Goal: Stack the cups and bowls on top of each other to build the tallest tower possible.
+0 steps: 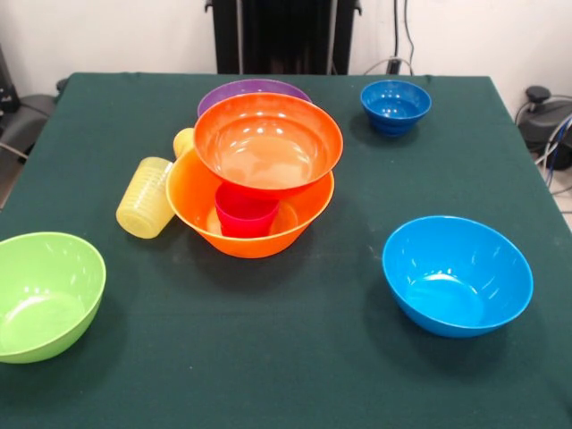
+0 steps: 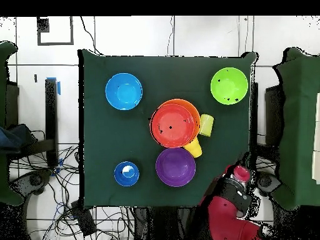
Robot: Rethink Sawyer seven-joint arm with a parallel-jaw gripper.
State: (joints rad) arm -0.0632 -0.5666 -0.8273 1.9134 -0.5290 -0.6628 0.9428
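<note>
The tower stands mid-table: the large orange-yellow bowl (image 1: 268, 234) holds an upright red-pink cup (image 1: 245, 214), and the red-orange bowl (image 1: 268, 143) rests on that cup. From overhead the red-orange bowl (image 2: 172, 125) covers most of the orange-yellow bowl (image 2: 192, 110). The purple bowl (image 1: 253, 89) (image 2: 175, 166) sits just behind the tower. A ribbed pale yellow cup (image 1: 146, 197) (image 2: 206, 125) lies on its side against the tower. An orange-yellow cup (image 1: 183, 141) (image 2: 194, 148) lies between the tower and the purple bowl. No purple cup shows. Only the drawn-back red arm (image 2: 232, 197) shows, with its gripper.
The light blue bowl (image 1: 456, 273) (image 2: 124, 91), the lime green bowl (image 1: 45, 295) (image 2: 229, 85) and the small dark blue bowl (image 1: 395, 105) (image 2: 127, 174) stand apart on the green table (image 1: 295, 357). The black pedestal (image 1: 281, 36) stands at the far edge.
</note>
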